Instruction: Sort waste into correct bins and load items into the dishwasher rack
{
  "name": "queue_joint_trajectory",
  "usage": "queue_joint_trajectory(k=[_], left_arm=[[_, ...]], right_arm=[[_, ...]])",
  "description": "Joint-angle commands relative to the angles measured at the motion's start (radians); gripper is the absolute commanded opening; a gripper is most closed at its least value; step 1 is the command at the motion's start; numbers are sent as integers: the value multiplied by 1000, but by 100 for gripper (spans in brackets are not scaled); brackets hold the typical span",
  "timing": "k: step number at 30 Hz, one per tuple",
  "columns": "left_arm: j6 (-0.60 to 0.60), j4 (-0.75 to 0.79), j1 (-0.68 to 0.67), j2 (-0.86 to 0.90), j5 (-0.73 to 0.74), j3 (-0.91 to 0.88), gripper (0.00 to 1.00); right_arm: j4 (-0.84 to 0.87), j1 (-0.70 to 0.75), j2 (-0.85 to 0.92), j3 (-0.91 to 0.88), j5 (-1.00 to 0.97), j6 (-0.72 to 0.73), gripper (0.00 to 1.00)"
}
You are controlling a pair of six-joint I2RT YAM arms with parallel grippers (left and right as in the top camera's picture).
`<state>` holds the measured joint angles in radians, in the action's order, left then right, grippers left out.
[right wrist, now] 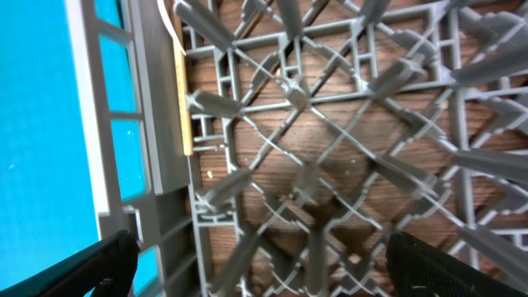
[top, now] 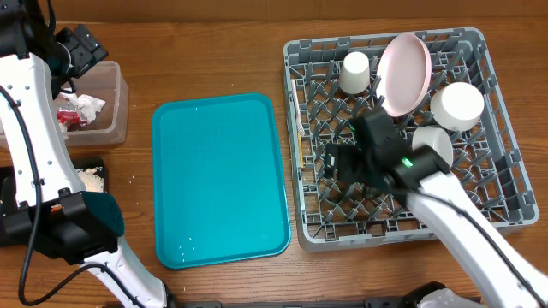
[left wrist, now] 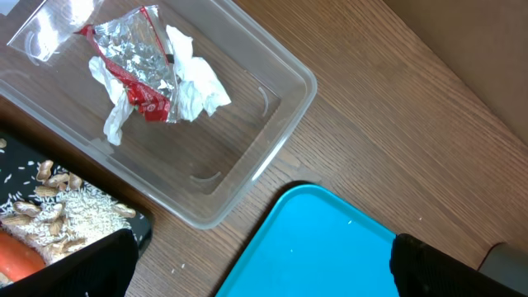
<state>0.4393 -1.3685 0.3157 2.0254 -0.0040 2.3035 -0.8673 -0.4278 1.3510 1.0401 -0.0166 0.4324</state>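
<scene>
Left hand [left wrist: 264, 266] hung open and empty over clear plastic rectangular tub [left wrist: 247, 124], right hand [right wrist: 264, 266] likewise over square grey lattice rack [right wrist: 153, 99]; task looked complete, next likely retraction.

- Rack [top: 505, 184]: grey lattice crate with upright pegs.
- Plate [top: 404, 73]: pale pink, round, standing on edge and leaning, at the rack's far side.
- Cup [top: 354, 73]: small, white, just left of the plate.
- Bowl [top: 456, 105]: white, right of the plate.
- Second bowl [top: 432, 145]: white, just below the first.
- Stick [right wrist: 183, 99]: thin, wooden, lying along the rack's left wall.
- Tub [left wrist: 280, 107]: clear, holding the crinkled red-and-silver wrapper [left wrist: 136, 58] and the crumpled white napkin [left wrist: 194, 78], which touch.
- Black tray [left wrist: 142, 229]: just beside the tub, holding beige scraps [left wrist: 58, 206] and an orange carrot [left wrist: 16, 260].
</scene>
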Motion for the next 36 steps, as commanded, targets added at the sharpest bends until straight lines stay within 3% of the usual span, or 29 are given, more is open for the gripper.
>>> queue_joint_trajectory(k=[1, 7, 11, 15, 21, 36], left_arm=[[7, 0, -2, 9, 4, 2, 100], [7, 0, -2, 9, 4, 2, 100], [7, 0, -2, 9, 4, 2, 100], [7, 0, -2, 9, 4, 2, 100], [7, 0, -2, 9, 4, 2, 100], [7, 0, -2, 9, 4, 2, 100]], right_arm=[[73, 62, -160, -108, 32, -48, 100], [301, 217, -399, -375, 175, -61, 100], [535, 285, -570, -591, 338, -214, 100], [679, 310, -732, -771, 371, -278, 100], [717, 381, -925, -913, 347, -272, 100], [696, 429, -1086, -924, 121, -240, 100]])
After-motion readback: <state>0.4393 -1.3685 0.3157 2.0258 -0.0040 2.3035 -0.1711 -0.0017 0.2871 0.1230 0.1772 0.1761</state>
